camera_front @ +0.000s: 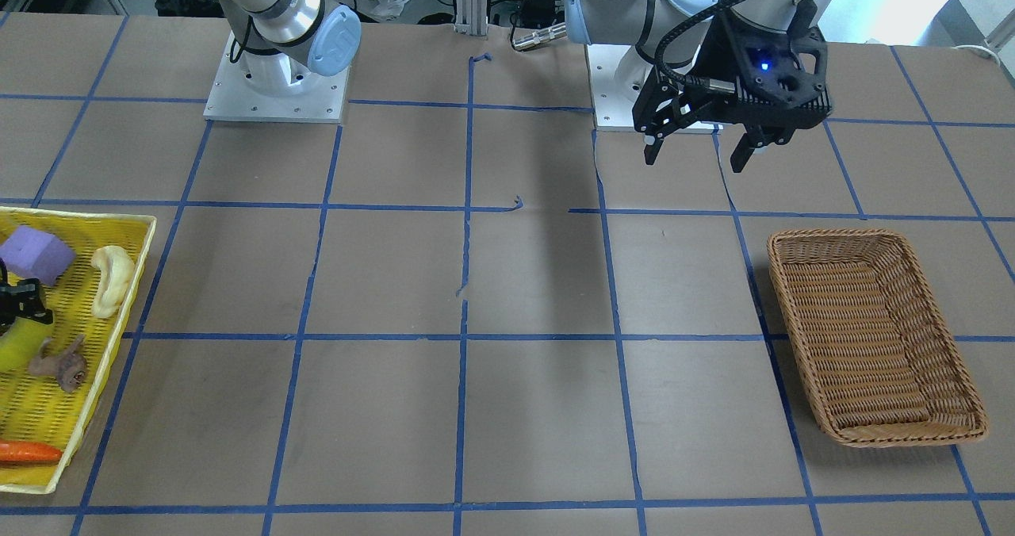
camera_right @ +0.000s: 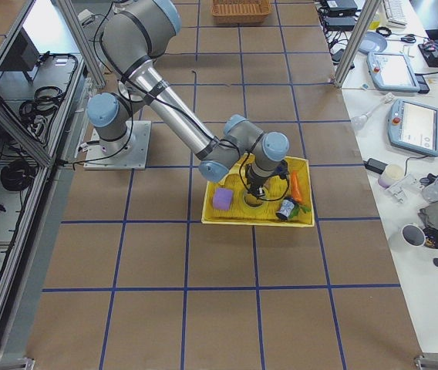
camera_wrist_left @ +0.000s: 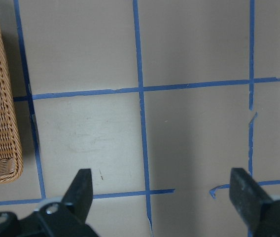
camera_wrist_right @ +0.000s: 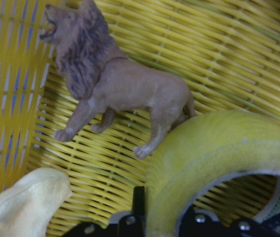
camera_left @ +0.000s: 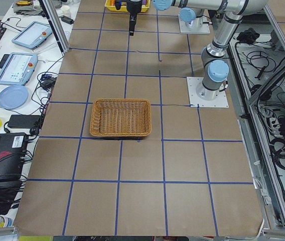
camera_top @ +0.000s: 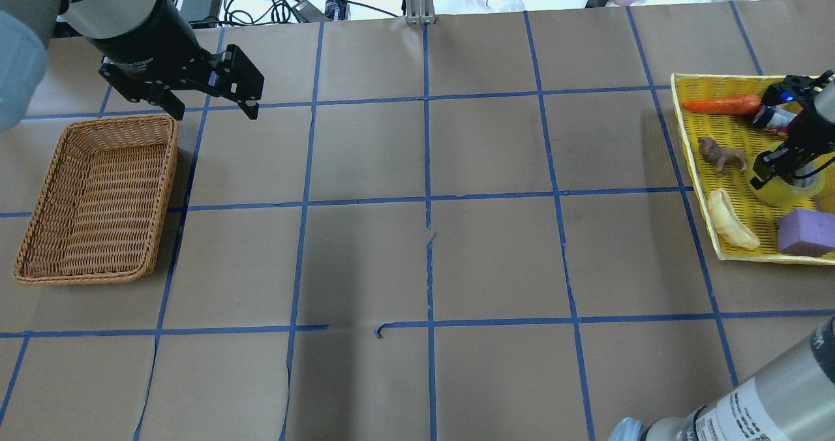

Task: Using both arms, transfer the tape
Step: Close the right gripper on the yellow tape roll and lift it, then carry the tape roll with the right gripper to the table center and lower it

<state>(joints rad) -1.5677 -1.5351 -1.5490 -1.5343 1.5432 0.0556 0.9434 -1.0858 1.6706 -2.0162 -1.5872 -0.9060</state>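
Observation:
The tape (camera_top: 797,192), a yellow-green roll, lies in the yellow tray (camera_top: 714,131) at the table's right end. My right gripper (camera_top: 779,170) reaches down into the tray and is shut on the roll's wall. In the right wrist view one finger sits against the outside of the tape (camera_wrist_right: 204,148) and the other stands inside the core. My left gripper (camera_top: 214,109) is open and empty. It hangs above the table just past the far right corner of the wicker basket (camera_top: 29,232). It also shows in the front view (camera_front: 696,159).
The tray also holds a carrot (camera_top: 721,105), a brown toy lion (camera_top: 721,156), a pale banana-like piece (camera_top: 732,219), a purple block (camera_top: 805,231) and a small can. The lion (camera_wrist_right: 115,84) stands right beside the tape. The wicker basket (camera_front: 912,439) holds nothing.

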